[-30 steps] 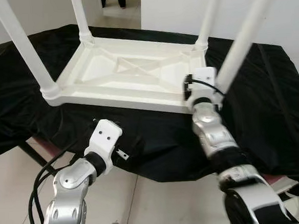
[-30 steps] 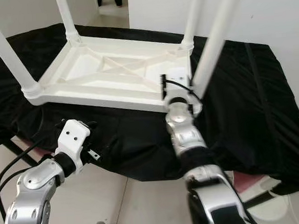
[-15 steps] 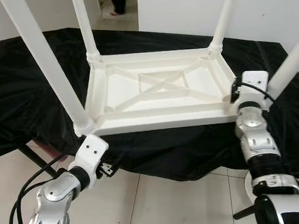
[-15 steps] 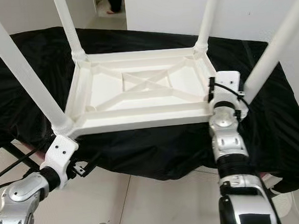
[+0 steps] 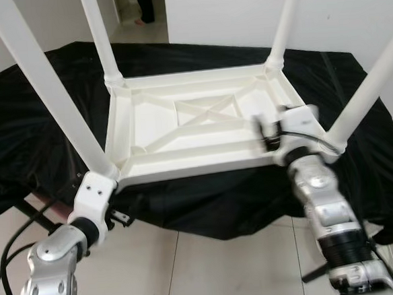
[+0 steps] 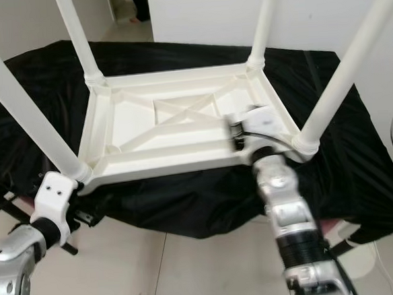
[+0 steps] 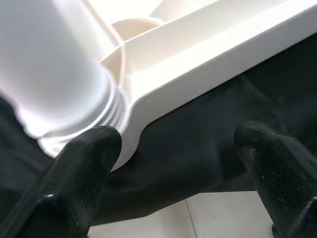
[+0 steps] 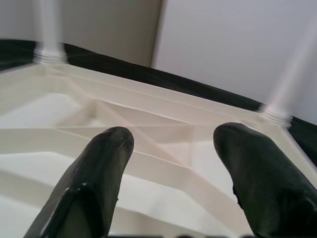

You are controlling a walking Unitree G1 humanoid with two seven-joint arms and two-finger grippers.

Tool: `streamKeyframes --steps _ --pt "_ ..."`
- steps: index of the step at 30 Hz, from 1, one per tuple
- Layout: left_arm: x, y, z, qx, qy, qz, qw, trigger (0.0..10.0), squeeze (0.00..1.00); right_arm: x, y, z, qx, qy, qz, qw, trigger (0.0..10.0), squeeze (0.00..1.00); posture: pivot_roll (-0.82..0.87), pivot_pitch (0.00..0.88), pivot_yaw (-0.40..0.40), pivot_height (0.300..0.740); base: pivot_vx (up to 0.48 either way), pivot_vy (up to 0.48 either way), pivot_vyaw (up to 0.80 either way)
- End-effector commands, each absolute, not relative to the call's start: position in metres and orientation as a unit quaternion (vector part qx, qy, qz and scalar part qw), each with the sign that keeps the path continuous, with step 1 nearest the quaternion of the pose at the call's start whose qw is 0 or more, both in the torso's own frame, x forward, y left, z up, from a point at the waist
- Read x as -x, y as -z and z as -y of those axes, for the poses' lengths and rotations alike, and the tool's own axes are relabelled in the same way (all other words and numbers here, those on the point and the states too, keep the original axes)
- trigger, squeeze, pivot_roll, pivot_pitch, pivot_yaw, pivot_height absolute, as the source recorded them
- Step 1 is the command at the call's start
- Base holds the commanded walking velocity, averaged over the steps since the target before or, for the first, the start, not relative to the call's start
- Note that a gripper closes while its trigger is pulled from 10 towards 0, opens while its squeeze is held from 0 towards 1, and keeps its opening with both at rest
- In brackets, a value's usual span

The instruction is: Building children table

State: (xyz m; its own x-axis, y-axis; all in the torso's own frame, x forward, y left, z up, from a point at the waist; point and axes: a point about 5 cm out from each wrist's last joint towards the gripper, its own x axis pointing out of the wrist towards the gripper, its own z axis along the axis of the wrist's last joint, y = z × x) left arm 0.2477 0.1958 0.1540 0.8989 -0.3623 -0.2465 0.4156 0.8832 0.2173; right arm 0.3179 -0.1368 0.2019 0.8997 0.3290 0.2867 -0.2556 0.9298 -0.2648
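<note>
One upturned table point(image 5: 195, 131) with four legs on black cloth point(image 5: 358, 143), left gripper point(image 7: 171, 163) fingers spread at near-left corner, right gripper point(image 8: 171, 168) fingers spread over underside, both empty.

Both silver arms reach forward, the left gripper point(image 7: 173, 168) low with its two black fingers spread wide, the right gripper point(image 8: 171, 168) higher, fingers wide too.

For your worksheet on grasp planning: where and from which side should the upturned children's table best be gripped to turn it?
Probably the flat side rim of the children's table, approached from the near edge; it is thin enough for an open hand, like the round near-left leg.
</note>
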Motion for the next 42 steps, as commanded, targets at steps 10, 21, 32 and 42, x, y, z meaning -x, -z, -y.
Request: streamKeyframes --steps 10,21,32,42 --pt "-0.254 -0.179 -0.234 -0.118 0.005 -0.054 0.992 10.0 0.00 -0.303 -0.203 0.118 0.093 -0.206 0.174 0.958 10.0 0.00 0.00 0.113 0.040 0.740 0.000 0.000 0.00" --pt "-0.256 -0.220 -0.244 -0.112 -0.006 0.023 0.993 10.0 1.00 -0.300 -0.205 0.115 0.086 -0.223 0.168 0.956 10.0 0.00 0.02 0.105 0.040 0.740 0.000 0.000 0.00" --pt "-0.295 -0.230 -0.235 -0.114 0.021 0.035 0.993 10.0 0.00 -0.300 -0.205 0.107 0.080 -0.233 0.166 0.955 10.0 0.00 0.01 0.095 0.036 0.740 0.000 0.000 0.00" --pt "-0.311 -0.228 -0.216 -0.090 0.067 0.019 0.994 0.0 0.00 -0.297 -0.201 0.105 0.077 -0.235 0.154 0.957 10.0 0.00 0.00 0.101 0.044 0.740 0.000 0.000 0.00"
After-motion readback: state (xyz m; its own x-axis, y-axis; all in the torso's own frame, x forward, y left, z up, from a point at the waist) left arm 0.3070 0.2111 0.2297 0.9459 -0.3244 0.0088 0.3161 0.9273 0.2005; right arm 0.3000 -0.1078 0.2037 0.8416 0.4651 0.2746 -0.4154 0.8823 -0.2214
